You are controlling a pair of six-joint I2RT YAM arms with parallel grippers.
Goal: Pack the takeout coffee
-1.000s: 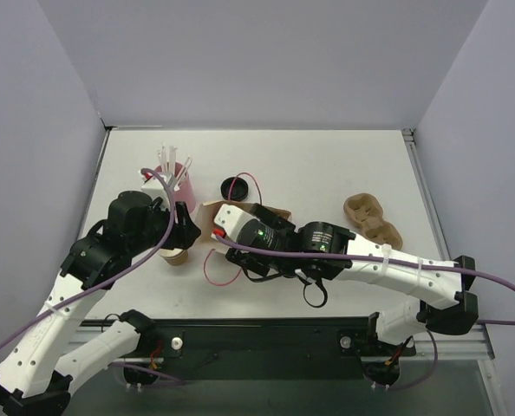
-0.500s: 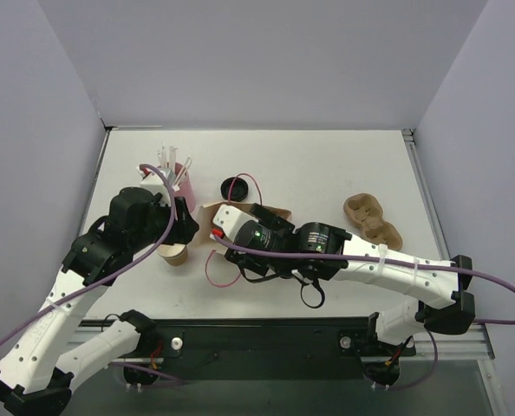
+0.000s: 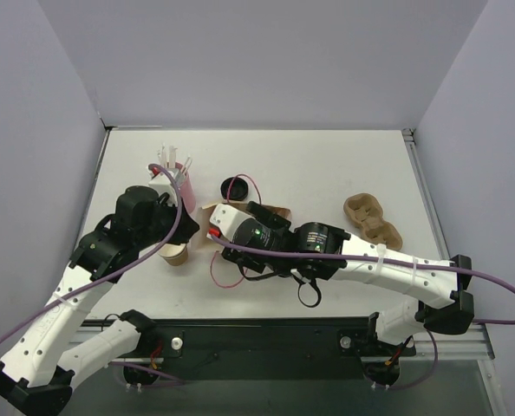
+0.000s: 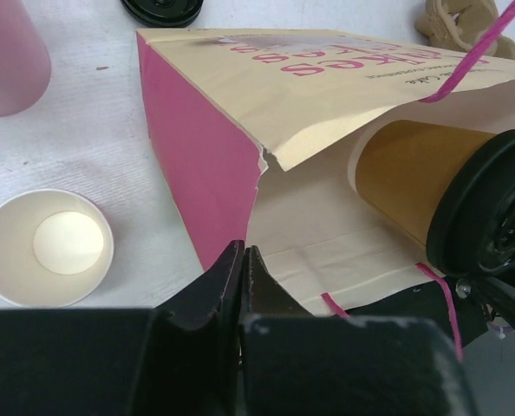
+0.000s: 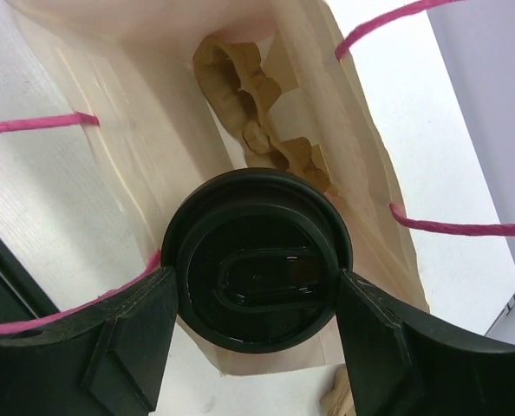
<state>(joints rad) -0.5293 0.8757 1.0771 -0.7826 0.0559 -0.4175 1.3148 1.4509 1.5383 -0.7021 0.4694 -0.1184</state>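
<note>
The takeout coffee (image 4: 413, 173) is a brown kraft cup with a black lid (image 5: 256, 273). It lies on its side, pushed partway into the mouth of a cream and pink paper bag (image 4: 327, 95). My right gripper (image 5: 256, 286) is shut on the lid, one finger on each side. My left gripper (image 4: 243, 251) is shut at the bag's mouth, where the edge of the pink side wall runs down between its tips. In the top view the right arm hides most of the bag (image 3: 210, 218).
A lidless paper cup (image 4: 47, 247) stands left of the bag, and a pink cup of straws (image 3: 175, 178) stands behind it. A loose black lid (image 3: 235, 185) lies at the back. A brown pulp carrier (image 3: 372, 221) sits to the right. Pink bag handles (image 3: 227, 276) loop over the table.
My left gripper has shut at the bag's mouth edge after edging toward the bag. The right arm has eased a little left, still gripping the coffee.
</note>
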